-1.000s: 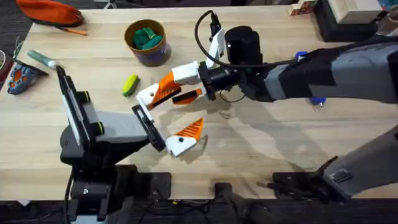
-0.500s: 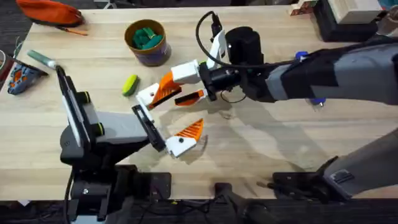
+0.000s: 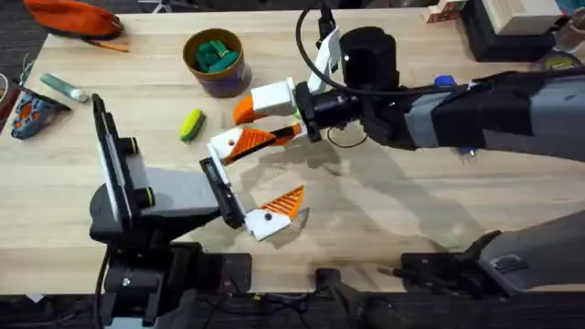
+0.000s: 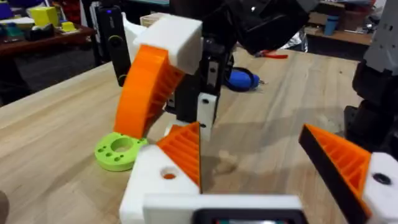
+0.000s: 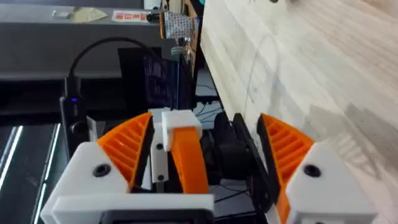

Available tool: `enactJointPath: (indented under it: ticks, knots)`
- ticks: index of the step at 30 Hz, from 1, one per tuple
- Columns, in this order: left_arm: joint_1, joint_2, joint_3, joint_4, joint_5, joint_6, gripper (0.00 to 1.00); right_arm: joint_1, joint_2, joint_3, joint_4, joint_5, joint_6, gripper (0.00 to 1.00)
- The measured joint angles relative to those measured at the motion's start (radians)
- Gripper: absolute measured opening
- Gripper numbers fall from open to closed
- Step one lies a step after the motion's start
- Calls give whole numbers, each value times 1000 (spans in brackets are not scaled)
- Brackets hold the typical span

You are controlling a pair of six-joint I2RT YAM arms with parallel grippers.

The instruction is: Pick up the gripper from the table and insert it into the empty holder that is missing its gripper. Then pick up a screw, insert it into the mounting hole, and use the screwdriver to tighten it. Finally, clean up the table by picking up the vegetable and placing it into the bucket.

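Hands meet over the middle of the counter [image 3: 411, 210] because this step needs them together; the left hand [image 3: 265, 174] lies low and level, offering its white holder [image 3: 222, 144] towards the right hand [image 3: 263, 119], which reaches across from the far side. The orange finger piece [image 3: 249, 141] appears seated in that holder; in the left wrist view we see orange through the holder's mounting hole and no screw head there, so we judge the insertion done and the screw not yet fitted. The left hand is spread wide and grips nothing. The right hand is also open, its two orange pads well apart; the seated piece stands between them, close to one pad with a clear gap to the other, and we cannot tell whether it touches. The blue screwdriver [image 4: 239, 79] lies on the counter beyond the hands; a green disc [image 4: 119, 151] sits just beside the holder. The yellow vegetable [image 3: 190, 124] waits near the bucket [image 3: 219, 84], apart from it.
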Motion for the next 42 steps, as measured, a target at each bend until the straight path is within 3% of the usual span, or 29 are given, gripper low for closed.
enactJointPath:
  ticks: [13,25,33,36,42]
  knots:
    - [0,0,0,-2,6,0,985,-19,-36,0,0,7,-62,925]
    - [0,0,0,-2,6,0,985,-145,-56,0,-21,23,-218,928]
    - [0,0,0,-2,6,0,985,-257,-266,0,-356,189,-455,931]
    - [0,0,0,-2,6,0,985,-334,-425,0,-544,335,-612,935]
    - [0,0,0,-2,6,0,985,-358,-558,0,-727,522,-832,937]
